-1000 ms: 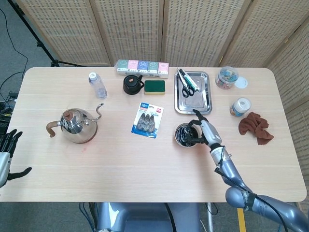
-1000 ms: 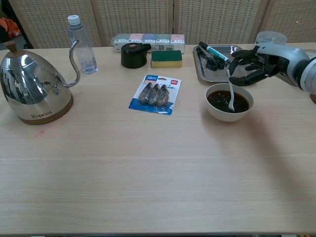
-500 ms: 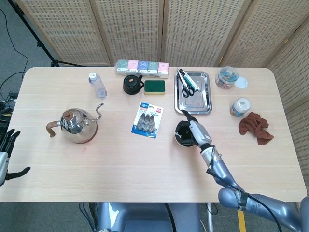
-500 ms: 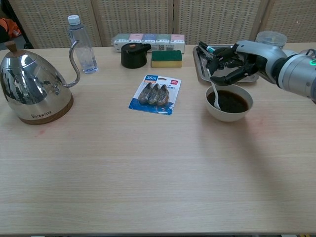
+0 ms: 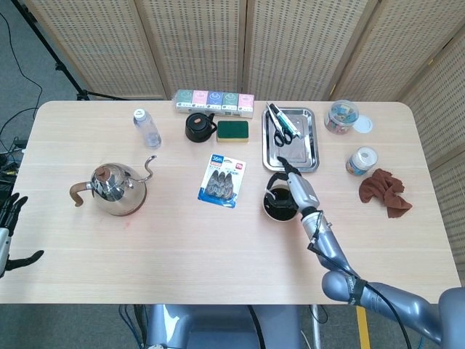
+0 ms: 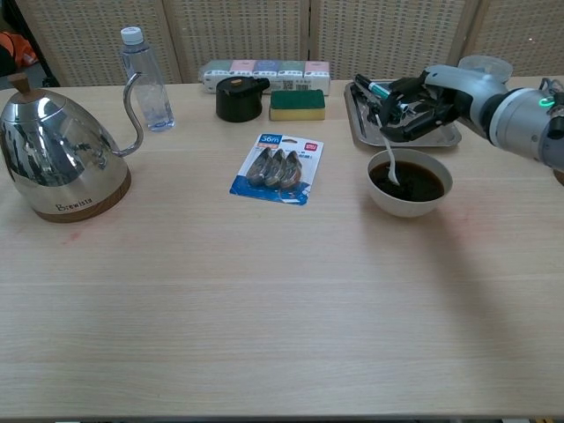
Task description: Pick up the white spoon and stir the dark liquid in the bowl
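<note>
A white bowl (image 6: 411, 201) of dark liquid (image 6: 414, 181) stands on the table in front of the metal tray; in the head view the bowl (image 5: 277, 206) lies partly under my arm. My right hand (image 6: 414, 104) hovers over the bowl's back left rim and pinches the white spoon (image 6: 389, 159), whose lower end dips into the liquid near the left side. From above, the right hand (image 5: 296, 187) covers the bowl's right part. My left hand (image 5: 9, 227) hangs off the table's left edge, fingers apart, holding nothing.
A metal tray (image 6: 448, 134) with scissors and pens lies just behind the bowl. A blister pack (image 6: 278, 167), green sponge (image 6: 297, 104), black lidded pot (image 6: 240, 97), water bottle (image 6: 144, 77) and steel kettle (image 6: 57, 159) stand to the left. A brown cloth (image 5: 385, 190) and jars sit right.
My right hand has swung from the bowl's right side to its back left, carrying the spoon's tip through the liquid from the middle to the left part.
</note>
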You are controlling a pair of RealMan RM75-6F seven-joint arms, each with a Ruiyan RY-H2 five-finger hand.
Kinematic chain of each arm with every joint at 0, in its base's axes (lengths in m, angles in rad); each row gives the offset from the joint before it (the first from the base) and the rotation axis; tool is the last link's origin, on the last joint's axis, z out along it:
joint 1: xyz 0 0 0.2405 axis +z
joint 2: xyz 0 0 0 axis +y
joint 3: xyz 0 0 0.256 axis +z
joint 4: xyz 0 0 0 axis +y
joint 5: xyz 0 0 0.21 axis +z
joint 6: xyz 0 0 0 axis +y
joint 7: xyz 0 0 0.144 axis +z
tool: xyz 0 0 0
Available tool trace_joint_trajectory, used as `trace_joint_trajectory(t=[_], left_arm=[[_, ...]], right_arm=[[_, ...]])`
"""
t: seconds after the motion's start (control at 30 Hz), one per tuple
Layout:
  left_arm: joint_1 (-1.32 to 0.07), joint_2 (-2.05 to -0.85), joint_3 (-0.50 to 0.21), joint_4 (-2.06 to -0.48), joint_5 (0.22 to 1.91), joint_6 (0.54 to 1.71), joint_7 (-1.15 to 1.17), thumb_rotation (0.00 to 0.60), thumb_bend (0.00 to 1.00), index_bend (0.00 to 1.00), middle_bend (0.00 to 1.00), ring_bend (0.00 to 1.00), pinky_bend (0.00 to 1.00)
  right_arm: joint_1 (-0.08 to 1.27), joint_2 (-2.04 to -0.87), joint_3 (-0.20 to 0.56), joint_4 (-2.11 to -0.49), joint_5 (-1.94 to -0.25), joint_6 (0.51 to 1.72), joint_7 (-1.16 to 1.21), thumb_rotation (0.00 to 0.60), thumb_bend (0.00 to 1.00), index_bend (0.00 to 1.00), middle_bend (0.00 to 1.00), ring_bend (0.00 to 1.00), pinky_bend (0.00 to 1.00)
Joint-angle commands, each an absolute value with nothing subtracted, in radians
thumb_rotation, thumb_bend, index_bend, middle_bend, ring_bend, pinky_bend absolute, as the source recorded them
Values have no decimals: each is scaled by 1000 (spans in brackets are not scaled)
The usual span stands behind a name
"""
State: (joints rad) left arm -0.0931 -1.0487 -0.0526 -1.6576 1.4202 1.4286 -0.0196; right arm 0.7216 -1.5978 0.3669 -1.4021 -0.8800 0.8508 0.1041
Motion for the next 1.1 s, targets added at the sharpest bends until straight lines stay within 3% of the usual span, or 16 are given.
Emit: trace_joint_trajectory(t=[0.03,0.6,1.1], left_arm=[[-94,-1051,-51,-1658,1421,1426,-16,600,0,0,0,0,0],[-97,-1058,-47,-1663,1427,1423,5,600,0,0,0,0,0],[-98,-1056,-49,-1661,1419,1420,2,600,0,0,0,0,0]], right_arm=[[706,-1571,360,-1420,-884,851,108,600,501,536,0,0,17],[632,-1438,303,-1563,-989,855,149,600,503,536,0,0,16],[700,-1533,335,-1537,-961,879,103,600,505,536,0,0,17]])
